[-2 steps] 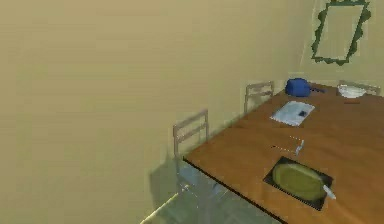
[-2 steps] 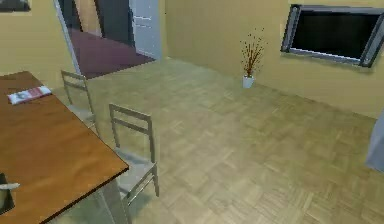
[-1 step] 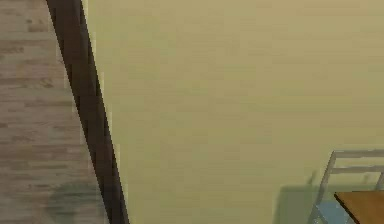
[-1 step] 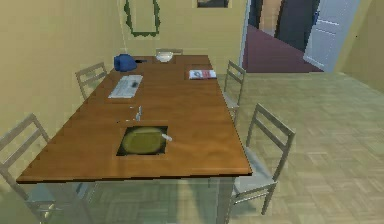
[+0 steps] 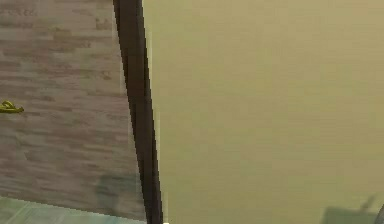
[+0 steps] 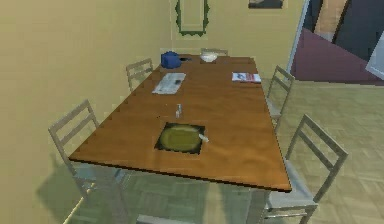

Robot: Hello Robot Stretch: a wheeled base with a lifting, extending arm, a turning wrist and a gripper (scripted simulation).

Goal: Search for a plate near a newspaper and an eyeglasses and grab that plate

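Note:
A long wooden table (image 6: 230,120) stands in the arm side view. Near its front end a round olive-yellow plate (image 6: 181,137) lies on a dark square mat. Farther up the table's left side lies a flat grey-white newspaper (image 6: 169,83), with a small upright clear thing (image 6: 180,110) between it and the plate. Beyond the newspaper sits a blue thing (image 6: 171,60), and a white bowl (image 6: 208,57) stands at the far end. A second flat printed sheet (image 6: 245,77) lies at the far right edge.
Pale wooden chairs (image 6: 72,132) ring the table, one at the near right (image 6: 312,150). A green-framed thing (image 6: 192,12) hangs on the far wall. In the forward view a yellow wall (image 5: 270,110) is close ahead, with a dark upright post (image 5: 138,110) and brown panelling (image 5: 60,110) on the left.

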